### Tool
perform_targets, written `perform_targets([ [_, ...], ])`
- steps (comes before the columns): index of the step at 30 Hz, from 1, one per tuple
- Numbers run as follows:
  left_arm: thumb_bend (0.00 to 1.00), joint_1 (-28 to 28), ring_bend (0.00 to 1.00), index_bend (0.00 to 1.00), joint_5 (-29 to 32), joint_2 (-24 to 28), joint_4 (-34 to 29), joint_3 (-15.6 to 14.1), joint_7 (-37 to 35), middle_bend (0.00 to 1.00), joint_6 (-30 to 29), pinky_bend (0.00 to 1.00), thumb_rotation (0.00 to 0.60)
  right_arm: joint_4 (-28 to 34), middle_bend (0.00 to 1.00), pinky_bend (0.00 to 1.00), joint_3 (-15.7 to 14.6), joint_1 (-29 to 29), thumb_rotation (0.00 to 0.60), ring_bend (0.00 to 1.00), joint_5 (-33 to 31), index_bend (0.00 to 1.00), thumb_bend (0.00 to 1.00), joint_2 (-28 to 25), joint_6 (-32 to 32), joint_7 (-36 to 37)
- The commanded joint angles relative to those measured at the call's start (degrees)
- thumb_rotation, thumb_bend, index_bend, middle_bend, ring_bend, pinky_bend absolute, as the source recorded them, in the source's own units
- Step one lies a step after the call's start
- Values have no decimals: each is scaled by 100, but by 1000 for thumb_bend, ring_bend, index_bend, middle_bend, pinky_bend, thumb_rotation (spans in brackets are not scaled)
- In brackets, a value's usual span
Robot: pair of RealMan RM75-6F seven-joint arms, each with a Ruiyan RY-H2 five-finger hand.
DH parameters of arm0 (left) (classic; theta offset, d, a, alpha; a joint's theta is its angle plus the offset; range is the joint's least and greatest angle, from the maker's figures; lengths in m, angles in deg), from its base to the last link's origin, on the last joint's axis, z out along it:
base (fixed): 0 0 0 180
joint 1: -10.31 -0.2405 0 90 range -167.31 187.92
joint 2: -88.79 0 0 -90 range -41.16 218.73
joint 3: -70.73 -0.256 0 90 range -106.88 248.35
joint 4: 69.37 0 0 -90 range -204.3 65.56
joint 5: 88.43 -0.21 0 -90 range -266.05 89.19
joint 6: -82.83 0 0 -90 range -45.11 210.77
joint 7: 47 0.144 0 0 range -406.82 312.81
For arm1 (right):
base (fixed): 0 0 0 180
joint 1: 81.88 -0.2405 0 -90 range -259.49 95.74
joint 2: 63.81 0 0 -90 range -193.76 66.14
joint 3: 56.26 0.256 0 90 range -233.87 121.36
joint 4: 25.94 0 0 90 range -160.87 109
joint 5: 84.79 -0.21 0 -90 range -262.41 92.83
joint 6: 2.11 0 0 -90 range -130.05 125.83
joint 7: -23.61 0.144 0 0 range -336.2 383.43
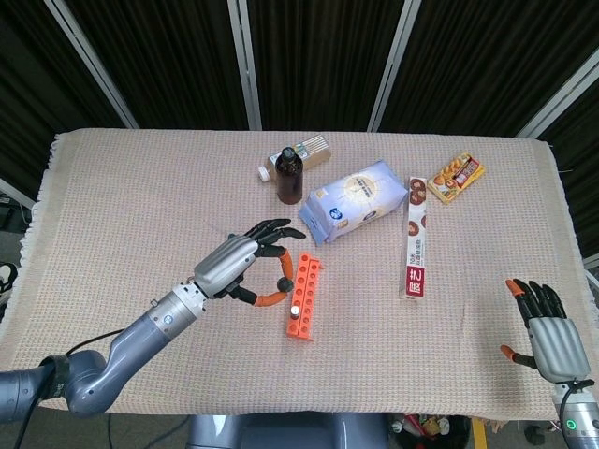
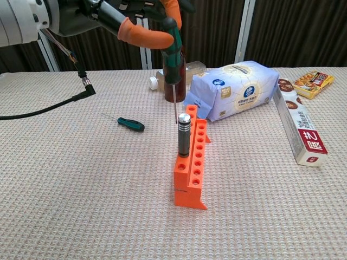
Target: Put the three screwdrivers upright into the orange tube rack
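In the chest view my left hand (image 2: 135,21) grips a green-handled screwdriver (image 2: 172,59) upright, its thin shaft pointing down. The tip hangs just left of the far end of the orange tube rack (image 2: 192,162). A screwdriver with a black handle and silver cap (image 2: 184,135) stands upright in the rack. Another green-handled screwdriver (image 2: 130,124) lies flat on the cloth to the rack's left. From the head view, the left hand (image 1: 245,267) hovers beside the rack (image 1: 302,295). My right hand (image 1: 552,337) is at the table's near right corner, fingers spread, holding nothing.
A brown bottle (image 1: 289,175) stands and a clear bottle lies behind the rack. Right of them lie a blue-white bag (image 2: 238,89), a long biscuit box (image 2: 301,127) and a snack pack (image 2: 313,82). A black cable (image 2: 54,100) trails at the left.
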Motion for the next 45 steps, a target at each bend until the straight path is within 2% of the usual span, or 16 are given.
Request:
perform_targets([
  [1,489,42,0,826,116,-108,68,-25,-56,136,52,0,600,2,63,58,5,13,600,0,-21,33,0,-9,-8,-5],
  [10,488,91,0,824,396,-251,241,74,-627,135,266,0,600,31,63,58,27,49,600,0,-113,30,0,-39,-11,-53],
  [24,489,133,0,821,470,-397,456,165,-1025,136,384,0,600,46,63,58,50,45,600,0,-190,30,0,-46,48,-100],
  [45,488,236,0,821,507,-395,525,230,-1122,134,547,0,600,69,66,57,85,40,600,0,-275,30,0,-48,99,-154],
])
